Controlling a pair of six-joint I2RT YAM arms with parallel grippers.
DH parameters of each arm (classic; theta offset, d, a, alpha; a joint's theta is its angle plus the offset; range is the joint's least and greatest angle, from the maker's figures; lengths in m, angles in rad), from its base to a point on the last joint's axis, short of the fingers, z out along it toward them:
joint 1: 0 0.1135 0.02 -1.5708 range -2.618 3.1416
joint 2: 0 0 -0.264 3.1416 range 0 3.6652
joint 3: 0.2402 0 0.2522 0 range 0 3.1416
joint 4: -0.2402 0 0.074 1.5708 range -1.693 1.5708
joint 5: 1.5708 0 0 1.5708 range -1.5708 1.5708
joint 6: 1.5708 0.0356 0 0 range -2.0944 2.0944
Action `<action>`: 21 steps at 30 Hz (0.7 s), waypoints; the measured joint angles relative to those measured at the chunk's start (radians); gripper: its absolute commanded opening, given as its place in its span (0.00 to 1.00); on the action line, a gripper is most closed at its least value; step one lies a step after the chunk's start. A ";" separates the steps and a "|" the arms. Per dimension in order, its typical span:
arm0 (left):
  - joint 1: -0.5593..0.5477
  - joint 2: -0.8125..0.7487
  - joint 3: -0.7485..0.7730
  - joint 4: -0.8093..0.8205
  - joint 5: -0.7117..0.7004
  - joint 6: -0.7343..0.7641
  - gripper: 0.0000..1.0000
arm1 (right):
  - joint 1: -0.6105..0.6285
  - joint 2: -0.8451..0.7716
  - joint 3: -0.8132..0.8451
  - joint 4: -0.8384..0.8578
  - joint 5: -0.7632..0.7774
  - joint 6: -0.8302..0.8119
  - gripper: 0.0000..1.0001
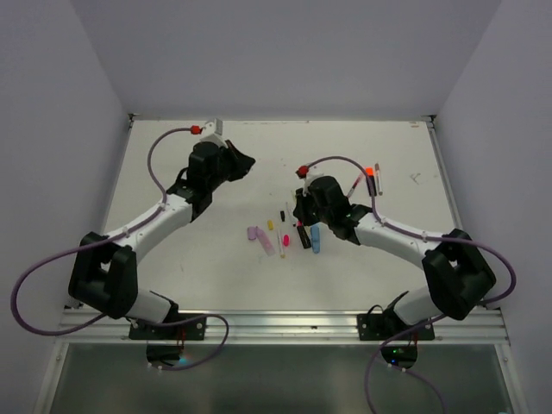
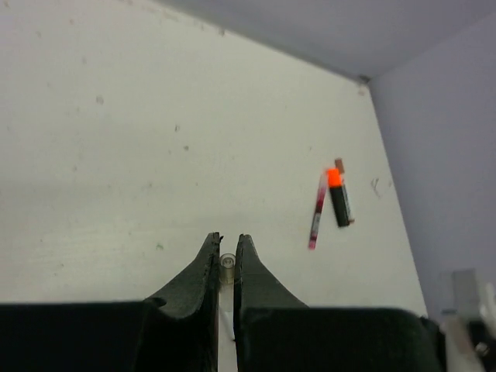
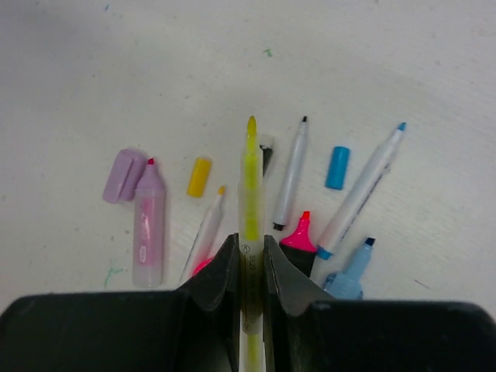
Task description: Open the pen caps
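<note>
My right gripper (image 3: 249,242) is shut on a thin yellow pen (image 3: 250,178) whose bare tip points away from it, above a cluster of uncapped pens (image 1: 285,233). Loose caps lie on the table: lilac (image 3: 124,174), yellow (image 3: 198,177) and blue (image 3: 337,167). A lilac-pink highlighter (image 3: 147,229), a pink highlighter (image 3: 298,236) and a blue one (image 3: 349,271) lie with their tips bare. My left gripper (image 2: 227,239) is shut on a small clear cap (image 2: 226,266), held above the table at the back left (image 1: 241,162).
An orange-capped black highlighter (image 2: 338,198) and a thin red pen (image 2: 316,213) lie together near the right wall, also in the top view (image 1: 371,177). A white pen (image 3: 291,174) and a blue-tipped pen (image 3: 360,190) lie in the cluster. Walls enclose the table's back and sides.
</note>
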 measured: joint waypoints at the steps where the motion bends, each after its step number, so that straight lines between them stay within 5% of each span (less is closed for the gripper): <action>1: -0.009 0.025 0.000 -0.028 0.023 0.000 0.01 | -0.021 0.011 0.019 -0.021 0.010 0.013 0.00; 8: -0.095 0.237 0.026 -0.171 0.117 0.021 0.06 | -0.128 0.142 0.142 -0.089 0.007 0.080 0.00; 21: -0.116 0.375 0.034 -0.267 0.119 0.043 0.06 | -0.080 0.360 0.319 -0.109 -0.081 0.141 0.00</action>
